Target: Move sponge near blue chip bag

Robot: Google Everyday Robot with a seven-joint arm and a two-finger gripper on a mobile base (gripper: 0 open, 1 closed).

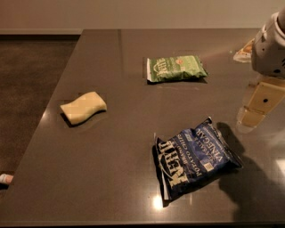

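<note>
Hand at far right, sponge not yet fetched.
Worktop (133,187) carries all; blue chip bag (196,156) near right; my hand (258,109) beyond it at right edge, grip state I can't tell; sponge (83,107) flat, well apart left, so I'd reach across.

Single cam, raised over the near edge of the dark grey glossy tabletop (111,169), tilted down, facing the pale far wall (133,13). Mid-range; most of the top is framed. White-and-beige gripper (257,110) sits at the right edge.
</note>
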